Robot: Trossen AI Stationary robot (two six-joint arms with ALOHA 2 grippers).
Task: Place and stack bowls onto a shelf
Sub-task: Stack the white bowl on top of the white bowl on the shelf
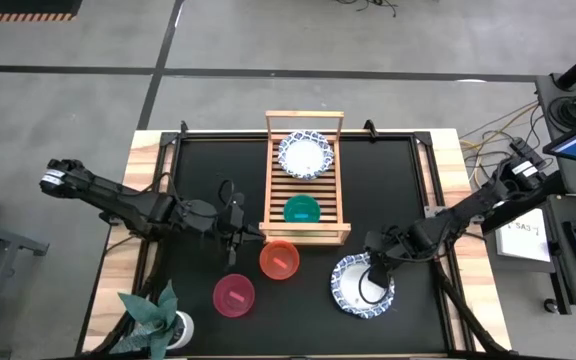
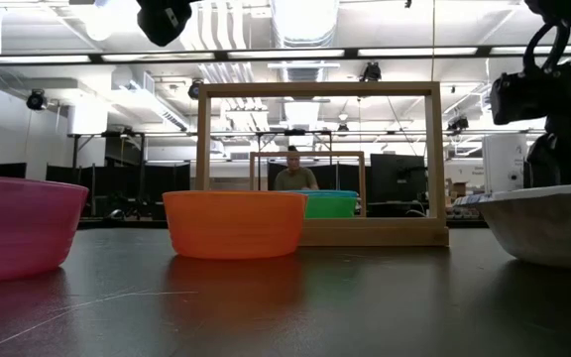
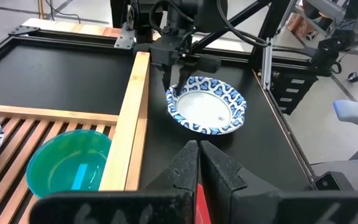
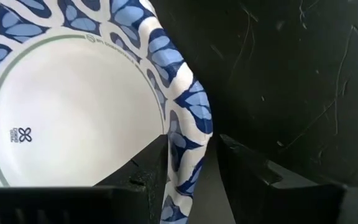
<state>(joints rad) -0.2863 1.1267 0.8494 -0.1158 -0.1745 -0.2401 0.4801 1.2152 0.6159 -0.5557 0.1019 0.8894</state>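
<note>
Two white bowls with blue patterned rims are in sight: one (image 1: 304,155) on the wooden rack (image 1: 306,232), one (image 1: 362,285) on the black tabletop (image 1: 198,170). Three plain bowls show: a teal one (image 1: 301,209) on the rack, an orange-red one (image 1: 279,260) and a magenta one (image 1: 234,295) on the tabletop. That makes five bowls. There is one rack, one potted plant (image 1: 153,318), two arms with one claw each, and one person (image 2: 294,173) far behind.
</note>
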